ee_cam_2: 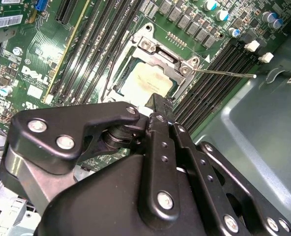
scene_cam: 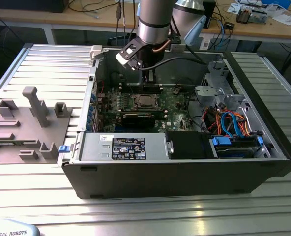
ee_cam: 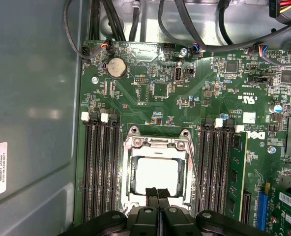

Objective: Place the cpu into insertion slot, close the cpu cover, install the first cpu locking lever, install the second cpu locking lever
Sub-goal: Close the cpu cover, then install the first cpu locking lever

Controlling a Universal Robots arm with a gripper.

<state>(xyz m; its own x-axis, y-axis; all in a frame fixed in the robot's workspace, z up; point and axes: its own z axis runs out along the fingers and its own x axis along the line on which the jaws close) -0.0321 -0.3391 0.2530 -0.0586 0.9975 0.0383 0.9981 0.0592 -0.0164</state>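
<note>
The cpu (ee_cam: 157, 173) lies flat in the insertion slot (scene_cam: 144, 102) on the green motherboard (ee_cam: 150, 105), its dull silver top showing. The cpu cover (ee_cam: 155, 146) lies down around it as a silver frame, and the cpu (ee_cam_2: 144, 81) shows through the window of the cover (ee_cam_2: 158, 49). A thin locking lever (ee_cam_2: 224, 73) sticks out from one socket corner across the memory slots. Another lever wire (ee_cam: 194, 172) runs along the socket's side. My gripper (ee_cam: 158, 192) hangs just above the socket's edge, fingers shut together with nothing between them. In the exterior view the gripper (scene_cam: 149, 78) is inside the open case.
Black memory slots (ee_cam: 99, 167) flank the socket on both sides. Cables (ee_cam: 135, 19) run along the case wall beyond the board. A drive bay with blue and orange cables (scene_cam: 231, 123) fills the exterior view's right, and a grey fixture (scene_cam: 27, 123) lies outside on the left.
</note>
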